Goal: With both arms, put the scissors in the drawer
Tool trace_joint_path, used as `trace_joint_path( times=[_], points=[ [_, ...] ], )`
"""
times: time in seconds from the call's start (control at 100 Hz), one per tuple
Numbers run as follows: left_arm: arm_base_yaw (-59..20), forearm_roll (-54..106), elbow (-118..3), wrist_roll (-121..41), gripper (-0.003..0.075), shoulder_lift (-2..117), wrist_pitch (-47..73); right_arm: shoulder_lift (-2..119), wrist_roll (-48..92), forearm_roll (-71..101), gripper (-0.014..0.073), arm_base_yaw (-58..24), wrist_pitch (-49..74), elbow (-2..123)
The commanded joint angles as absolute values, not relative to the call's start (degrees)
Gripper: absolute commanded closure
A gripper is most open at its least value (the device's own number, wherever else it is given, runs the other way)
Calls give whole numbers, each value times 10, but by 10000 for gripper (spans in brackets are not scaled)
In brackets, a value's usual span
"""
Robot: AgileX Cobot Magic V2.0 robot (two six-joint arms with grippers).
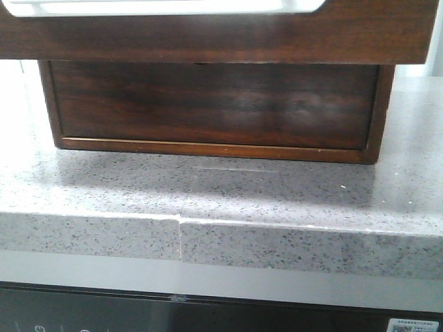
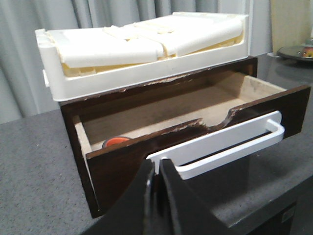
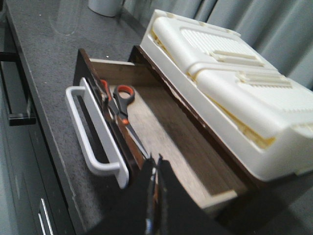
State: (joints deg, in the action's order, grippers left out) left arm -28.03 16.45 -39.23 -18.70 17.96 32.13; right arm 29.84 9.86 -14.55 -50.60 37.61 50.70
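Note:
The dark reddish-brown drawer (image 2: 122, 169) stands pulled out of its wooden box, with a white bar handle (image 2: 230, 142) on its front. It also shows in the right wrist view (image 3: 166, 127) and fills the front view (image 1: 214, 104). The scissors (image 3: 119, 100), grey with orange handles, lie inside along the drawer front; one orange ring (image 2: 116, 141) shows in the left wrist view. My left gripper (image 2: 156, 164) is shut, its tips at one end of the handle. My right gripper (image 3: 156, 161) is shut and empty, above the drawer front near the blade tip. Neither gripper shows in the front view.
A cream plastic tray (image 2: 142, 54) sits on top of the box, also in the right wrist view (image 3: 230, 73). The box stands on a grey speckled counter (image 1: 208, 197). A clear glass (image 3: 66, 19) and a white cup (image 3: 105, 6) stand beyond the drawer. A dark plate (image 2: 296, 51) sits off to the side.

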Motion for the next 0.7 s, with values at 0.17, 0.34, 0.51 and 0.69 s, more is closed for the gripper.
trace_joint_path(
  times=[0.17, 0.34, 0.51, 0.69],
  points=[
    [-284, 155, -372, -163, 740, 184, 279, 142, 80, -188, 638, -506, 300, 371],
    [-284, 155, -366, -163, 740, 185, 280, 111, 80, -188, 638, -506, 310, 361],
    [-284, 155, -366, -163, 740, 185, 280, 111, 80, -188, 638, -506, 311, 361],
    [-284, 155, -366, -163, 740, 185, 280, 111, 80, -188, 638, -506, 311, 361]
  ],
)
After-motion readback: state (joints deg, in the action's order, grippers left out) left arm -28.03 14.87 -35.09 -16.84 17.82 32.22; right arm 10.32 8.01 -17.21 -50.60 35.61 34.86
